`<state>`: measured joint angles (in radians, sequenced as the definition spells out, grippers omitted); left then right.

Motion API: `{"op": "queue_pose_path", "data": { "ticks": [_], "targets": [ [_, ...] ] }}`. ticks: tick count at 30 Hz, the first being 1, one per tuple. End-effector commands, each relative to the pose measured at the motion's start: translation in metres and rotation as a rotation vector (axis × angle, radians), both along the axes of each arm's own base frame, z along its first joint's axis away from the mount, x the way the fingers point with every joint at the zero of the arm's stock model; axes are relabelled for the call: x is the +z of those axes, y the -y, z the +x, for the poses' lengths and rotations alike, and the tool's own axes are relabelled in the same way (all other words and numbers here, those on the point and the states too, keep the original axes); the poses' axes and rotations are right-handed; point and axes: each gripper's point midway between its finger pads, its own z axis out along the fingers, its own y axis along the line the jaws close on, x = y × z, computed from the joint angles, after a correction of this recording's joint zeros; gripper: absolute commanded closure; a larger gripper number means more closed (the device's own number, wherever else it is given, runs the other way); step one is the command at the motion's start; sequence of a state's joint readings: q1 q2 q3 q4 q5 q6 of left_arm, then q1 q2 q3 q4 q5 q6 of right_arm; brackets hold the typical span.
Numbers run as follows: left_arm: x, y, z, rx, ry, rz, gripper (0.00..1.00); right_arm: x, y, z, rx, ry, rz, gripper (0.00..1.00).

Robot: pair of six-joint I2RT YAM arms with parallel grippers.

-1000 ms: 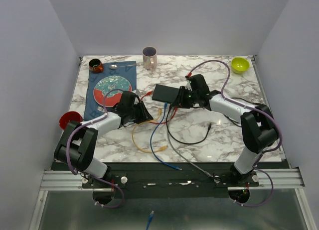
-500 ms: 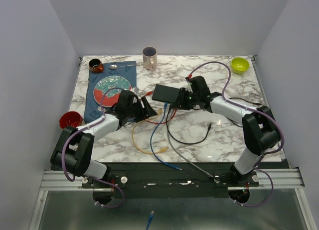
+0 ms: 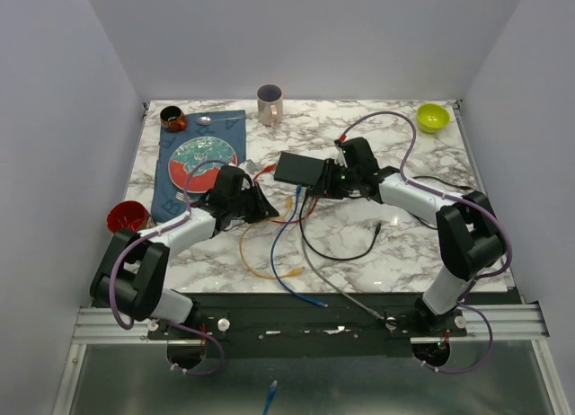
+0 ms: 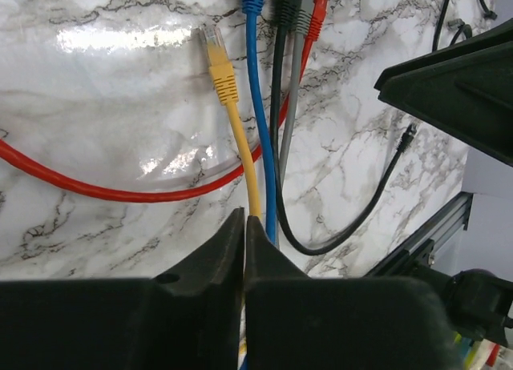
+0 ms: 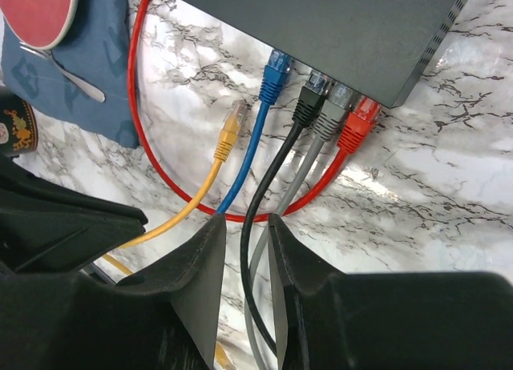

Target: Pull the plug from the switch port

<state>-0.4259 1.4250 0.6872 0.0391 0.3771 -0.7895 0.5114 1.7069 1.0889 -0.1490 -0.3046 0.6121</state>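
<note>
Switch (image 5: 337,26) sits mid-desk (image 3: 404,253), four plugs (image 5: 321,98) seated. Yellow plug (image 4: 215,54) lies loose beside them. Left end effector (image 4: 244,215) is closed above the yellow cable (image 4: 240,146). Right end effector (image 5: 247,219) is open, straddling the black cable (image 5: 264,186). Risk: nothing pins the switch, so a tug drags it.

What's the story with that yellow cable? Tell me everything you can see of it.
The yellow cable is a thin network lead with a ribbed yellow boot and a clear plastic plug at its tip. The plug is not in the switch. It lies free on the marble table, beside the plugged-in blue cable. Further back, the lead runs beneath the closed fingers of the left end effector, which are not holding it.
</note>
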Motion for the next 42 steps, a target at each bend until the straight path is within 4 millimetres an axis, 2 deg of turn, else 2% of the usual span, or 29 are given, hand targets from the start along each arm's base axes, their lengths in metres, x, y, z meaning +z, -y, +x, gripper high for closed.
{"op": "queue_pose_path", "data": {
  "ticks": [1, 3, 5, 9, 10, 11, 13, 14, 15, 16, 18, 19, 21, 22, 23, 24, 27, 29, 33, 38, 42],
  "targets": [
    [0.017, 0.002, -0.008, -0.037, 0.039, -0.029, 0.96, 0.024, -0.010, 0.000, 0.030, 0.050, 0.051, 0.64],
    [0.025, 0.004, -0.007, -0.038, 0.056, -0.040, 1.00, 0.029, -0.012, -0.002, 0.038, 0.057, 0.062, 0.64],
    [0.038, 0.005, -0.006, -0.034, 0.081, -0.061, 1.00, 0.043, -0.017, -0.006, 0.062, 0.081, 0.096, 0.64],
    [0.066, 0.007, 0.005, -0.012, 0.138, -0.080, 1.00, 0.080, -0.044, -0.027, 0.194, 0.127, 0.234, 0.62],
    [0.071, 0.006, 0.010, 0.000, 0.153, -0.077, 1.00, 0.090, -0.051, -0.033, 0.234, 0.139, 0.261, 0.60],
    [0.066, 0.002, 0.008, 0.017, 0.122, -0.050, 1.00, 0.098, -0.056, -0.037, 0.256, 0.163, 0.268, 0.53],
    [0.075, -0.008, 0.019, 0.078, 0.151, -0.001, 0.87, 0.103, -0.069, -0.050, 0.316, 0.179, 0.257, 0.47],
    [0.073, -0.013, 0.019, 0.097, 0.144, 0.025, 0.75, 0.105, -0.074, -0.052, 0.334, 0.184, 0.242, 0.44],
    [0.077, -0.018, 0.021, 0.116, 0.157, 0.044, 0.62, 0.102, -0.080, -0.058, 0.371, 0.206, 0.210, 0.43],
    [0.077, -0.024, 0.022, 0.142, 0.160, 0.074, 0.48, 0.096, -0.080, -0.055, 0.362, 0.215, 0.169, 0.43],
    [0.079, -0.038, 0.021, 0.183, 0.168, 0.131, 0.39, 0.086, -0.083, -0.057, 0.389, 0.208, 0.113, 0.43],
    [0.084, -0.044, 0.019, 0.193, 0.182, 0.152, 0.38, 0.082, -0.084, -0.055, 0.384, 0.214, 0.092, 0.43],
    [0.076, -0.062, 0.014, 0.248, 0.160, 0.225, 0.35, 0.072, -0.085, -0.054, 0.396, 0.226, 0.040, 0.43],
    [0.081, -0.068, 0.011, 0.266, 0.172, 0.235, 0.32, 0.068, -0.084, -0.051, 0.387, 0.235, 0.007, 0.43],
    [0.076, -0.084, 0.009, 0.329, 0.155, 0.286, 0.30, 0.063, -0.083, -0.051, 0.393, 0.232, -0.019, 0.43],
    [0.075, -0.091, 0.006, 0.361, 0.145, 0.295, 0.27, 0.062, -0.086, -0.051, 0.411, 0.255, -0.046, 0.43],
    [0.075, -0.117, 0.000, 0.476, 0.098, 0.310, 0.19, 0.040, -0.080, -0.043, 0.392, 0.282, -0.171, 0.42],
    [0.073, -0.129, -0.004, 0.513, 0.067, 0.316, 0.17, 0.030, -0.075, -0.036, 0.370, 0.292, -0.224, 0.42],
    [0.066, -0.138, -0.012, 0.542, 0.010, 0.303, 0.14, 0.023, -0.072, -0.026, 0.391, 0.336, -0.311, 0.40],
    [0.058, -0.137, -0.019, 0.533, -0.026, 0.259, 0.13, 0.015, -0.076, -0.024, 0.433, 0.373, -0.391, 0.39],
    [0.050, -0.139, -0.024, 0.533, -0.042, 0.246, 0.13, 0.012, -0.089, -0.025, 0.484, 0.420, -0.447, 0.38]
  ]
}}
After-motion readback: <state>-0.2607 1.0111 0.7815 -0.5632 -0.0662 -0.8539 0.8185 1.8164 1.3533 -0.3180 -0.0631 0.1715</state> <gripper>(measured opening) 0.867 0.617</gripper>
